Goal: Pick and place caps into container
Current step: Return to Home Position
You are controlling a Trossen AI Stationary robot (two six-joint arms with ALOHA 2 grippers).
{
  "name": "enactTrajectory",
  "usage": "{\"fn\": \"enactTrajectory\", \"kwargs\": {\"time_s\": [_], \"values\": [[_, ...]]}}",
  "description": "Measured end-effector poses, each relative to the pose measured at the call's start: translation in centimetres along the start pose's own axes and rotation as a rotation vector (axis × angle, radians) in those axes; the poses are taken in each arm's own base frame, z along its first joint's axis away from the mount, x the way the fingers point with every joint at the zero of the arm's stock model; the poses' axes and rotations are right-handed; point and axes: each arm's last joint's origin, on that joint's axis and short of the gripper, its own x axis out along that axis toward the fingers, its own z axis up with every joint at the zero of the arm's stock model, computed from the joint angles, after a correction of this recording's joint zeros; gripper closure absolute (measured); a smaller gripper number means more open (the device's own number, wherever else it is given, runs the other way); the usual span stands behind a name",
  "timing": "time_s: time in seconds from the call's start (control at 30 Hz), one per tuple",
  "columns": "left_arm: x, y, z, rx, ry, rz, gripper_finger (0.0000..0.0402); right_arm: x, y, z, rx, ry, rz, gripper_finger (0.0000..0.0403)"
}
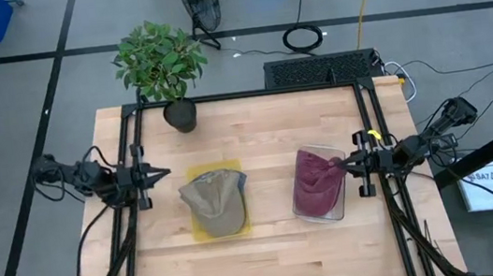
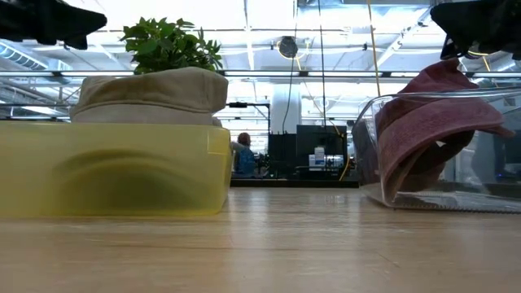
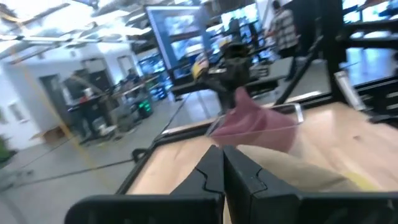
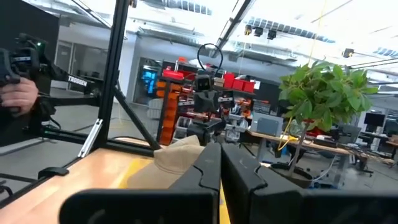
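While left fingers (image 3: pixel 208 173) and right fingers (image 4: pixel 208 169) sit closed (empty), a potted plant (image 1: pixel 162 62) stands beyond the khaki cap (image 1: pixel 215 206).

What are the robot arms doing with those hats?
Nothing is being carried right now. A tan cap sits on top in the yellow container, and a maroon cap lies in the clear container. The left hand hangs shut beside the yellow container, and the right hand is shut by the clear container's edge.

Left container (image 1: pixel 199 236) holds one cap (image 1: pixel 215 203), right container (image 1: pixel 337 212) another.
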Motion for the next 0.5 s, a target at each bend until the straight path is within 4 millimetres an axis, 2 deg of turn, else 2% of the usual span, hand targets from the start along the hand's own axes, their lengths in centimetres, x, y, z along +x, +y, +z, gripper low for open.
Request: {"fn": "enactTrajectory", "kwargs": {"time_s": [0.13, 0.37, 0.5], "values": [[-0.1, -0.5, -1.2, -0.011, -0.038, -0.049, 0.0399, 0.0, 0.0, 0.0, -0.007, -0.002, 0.000, 0.0403], [0.8, -1.8, -4.5, -0.025, 0.015, -0.097, 0.0399, 0.0, 0.2, -0.2, 0.003, 0.010, 0.058, 0.0403], [1.0, -2.1, -5.2, -0.032, -0.005, -0.120, 0.0400, 0.0, 0.2, -0.2, 0.028, 0.008, 0.054, 0.0403]]}}
